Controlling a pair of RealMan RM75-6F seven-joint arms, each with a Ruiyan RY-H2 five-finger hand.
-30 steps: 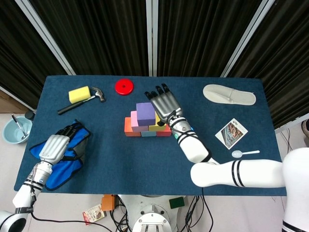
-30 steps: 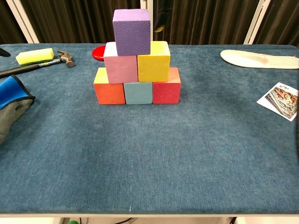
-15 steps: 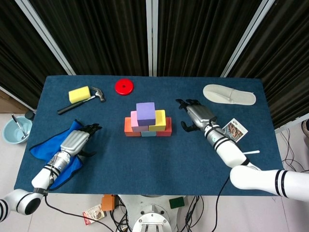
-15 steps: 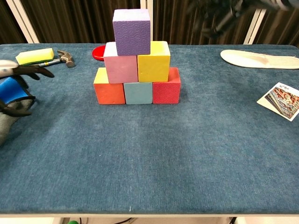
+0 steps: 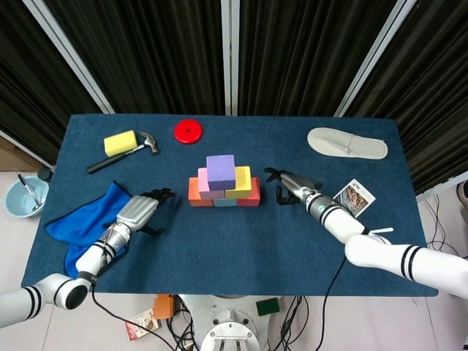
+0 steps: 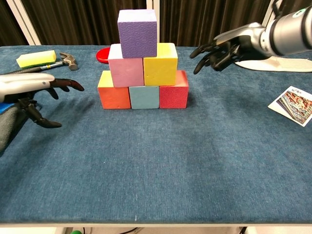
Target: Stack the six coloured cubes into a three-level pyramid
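The six cubes stand as a finished pyramid in the middle of the blue counter (image 6: 161, 165). The chest view shows its front: an orange cube (image 6: 114, 96), a light blue cube (image 6: 144, 97) and a red cube (image 6: 174, 89) side by side at the bottom, a pink cube (image 6: 126, 66) and a yellow cube (image 6: 160, 64) on them, and a purple cube (image 6: 138, 33) on top. The head view shows mainly their tops, and the light blue cube there is only a thin sliver.

The left hand (image 5: 141, 210) hovers left of the pyramid with its fingers spread, grasping nothing and apart from the cubes. The right hand (image 5: 291, 184) hangs to the right of the pyramid, also released with fingers apart, near the red cube without touching it.

Only the head view takes in the whole blue cloth (image 5: 80, 228) under the left forearm, the white spoon (image 5: 370, 232) by the right arm, and a bowl (image 5: 20, 197) off the counter's left edge. Both views show the red disc (image 5: 188, 131), the hammer (image 5: 124, 152), the yellow sponge (image 5: 120, 141), the white slipper (image 5: 346, 143) and the picture card (image 5: 350, 200).
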